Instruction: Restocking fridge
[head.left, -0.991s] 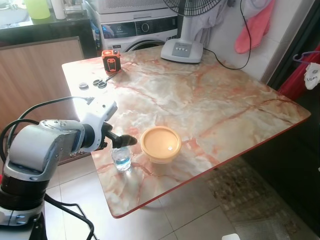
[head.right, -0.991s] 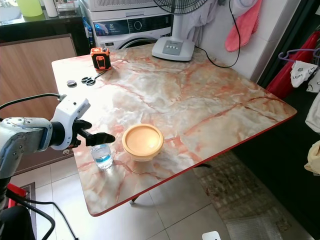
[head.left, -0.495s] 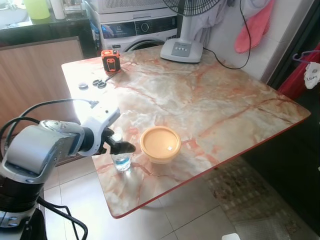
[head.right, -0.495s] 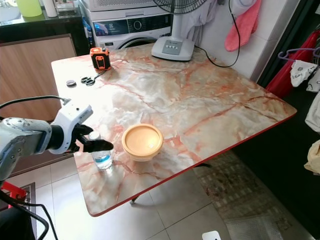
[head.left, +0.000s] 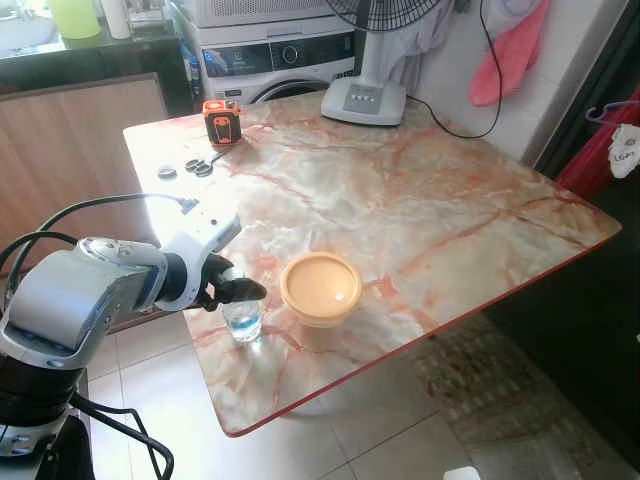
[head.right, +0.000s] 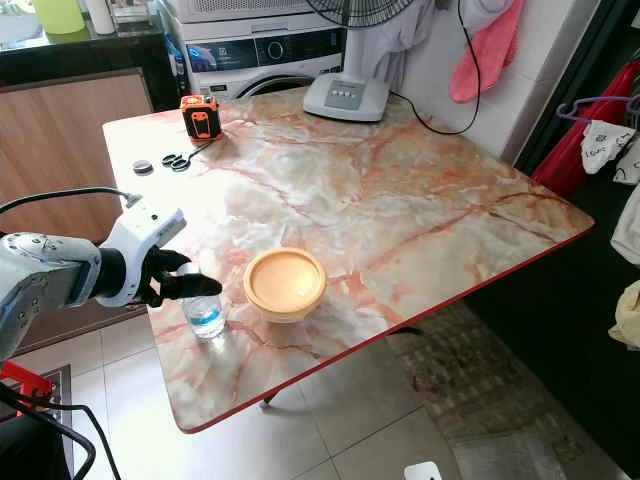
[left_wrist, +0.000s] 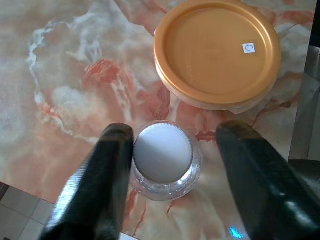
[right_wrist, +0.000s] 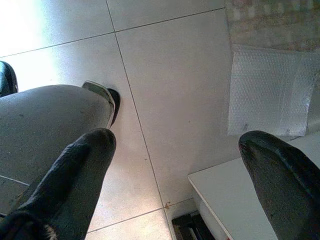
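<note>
A small clear water bottle (head.left: 242, 318) with a white cap (left_wrist: 163, 152) stands near the front left edge of the marble table (head.left: 400, 200). My left gripper (head.left: 248, 290) is open and hovers just above the bottle, its two black fingers (left_wrist: 107, 175) straddling the cap with a gap on the other side. Right beside the bottle sits a round tub with an orange lid (head.left: 321, 288). My right gripper (right_wrist: 175, 180) hangs open over the floor tiles.
At the table's far side stand an orange tape measure (head.left: 221, 121), scissors (head.left: 203, 166) and a fan base (head.left: 364, 100). A washing machine (head.left: 275, 55) is behind. The table's red front edge (head.left: 330, 392) drops to tiled floor.
My left gripper has moved only slightly, staying just over the bottle's cap. Bottle and tub have not moved.
</note>
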